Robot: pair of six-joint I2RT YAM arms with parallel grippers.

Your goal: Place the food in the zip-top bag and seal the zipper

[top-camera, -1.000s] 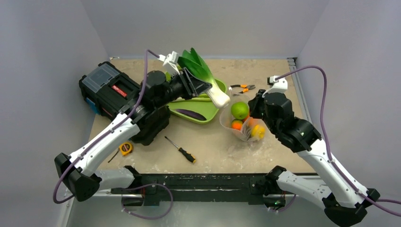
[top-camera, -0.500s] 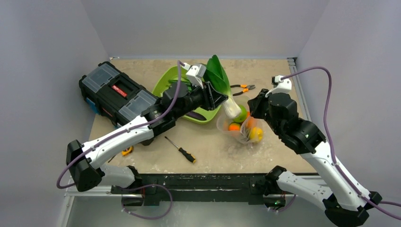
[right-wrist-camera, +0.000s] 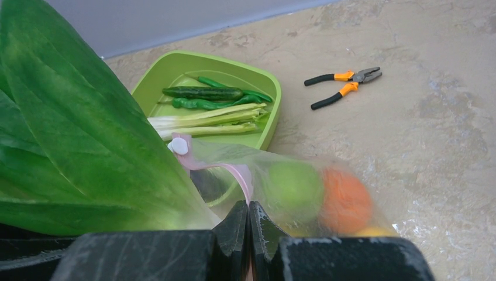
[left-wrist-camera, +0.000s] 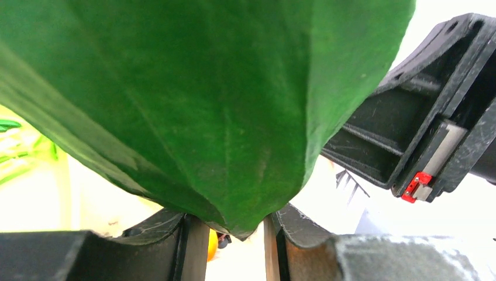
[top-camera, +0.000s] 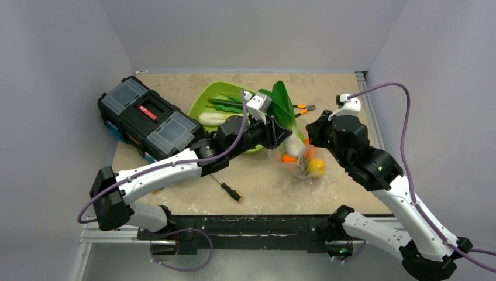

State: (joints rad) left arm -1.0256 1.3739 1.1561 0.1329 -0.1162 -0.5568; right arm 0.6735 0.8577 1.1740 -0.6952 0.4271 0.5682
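**Counter** (top-camera: 257,186): a black toolbox (top-camera: 146,117) sits at the left of the overhead view. A green tray (top-camera: 200,104) sits at upper centre.

**Tray:** it holds green pods (right-wrist-camera: 202,92) and a pale-stemmed leafy bundle (right-wrist-camera: 205,120), neither of them bagged yet.

**Bok choy** (top-camera: 284,105): at centre frame, leaves up, with the white stem angled down at the bag's mouth. Your left gripper (top-camera: 276,131) is clamped on it near the base of the leaves.

**Bag** (top-camera: 301,165): on the counter right of centre. Your right gripper (right-wrist-camera: 248,218) is pinched tight on its mouth edge beside the pinkish zipper (right-wrist-camera: 234,171). Inside are a green fruit (right-wrist-camera: 292,187), an orange (right-wrist-camera: 345,202) and a lemon (top-camera: 317,167).

**Finding:** the step in hand is loading the bok choy, so the task is roughly midway.

**Next move:** drive the stem deeper before you release it. The leaves look wider than the opening and may snag, so hold the mouth firm.
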